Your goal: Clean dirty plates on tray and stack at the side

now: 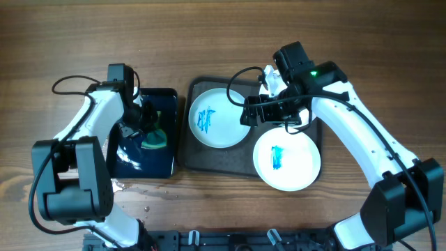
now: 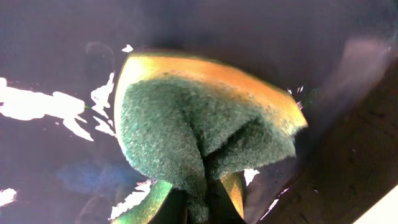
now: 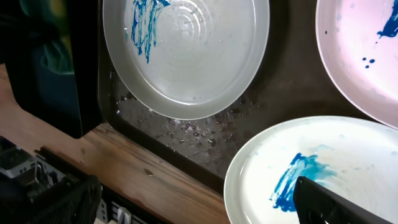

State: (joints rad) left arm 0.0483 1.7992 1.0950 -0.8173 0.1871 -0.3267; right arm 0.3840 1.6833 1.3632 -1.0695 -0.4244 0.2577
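Observation:
On the dark tray (image 1: 209,159) lie three white plates with blue smears. One plate (image 1: 218,118) (image 3: 186,56) sits at the tray's left. A second plate (image 1: 286,159) (image 3: 311,168) overhangs the front right rim. The third plate (image 1: 268,85) (image 3: 367,56) lies at the back, mostly under my right arm. My right gripper (image 1: 246,111) (image 3: 202,202) hovers open above the tray between the plates, holding nothing. My left gripper (image 1: 148,129) (image 2: 199,208) is shut on the green and yellow sponge (image 1: 157,139) (image 2: 205,124), which folds between the fingers.
The sponge still lies in a small glossy black tray (image 1: 143,164) (image 2: 62,62), wet with bright puddles, left of the big tray. The big tray's floor (image 3: 186,130) is spotted with water drops. Bare wooden table (image 1: 390,63) surrounds both trays.

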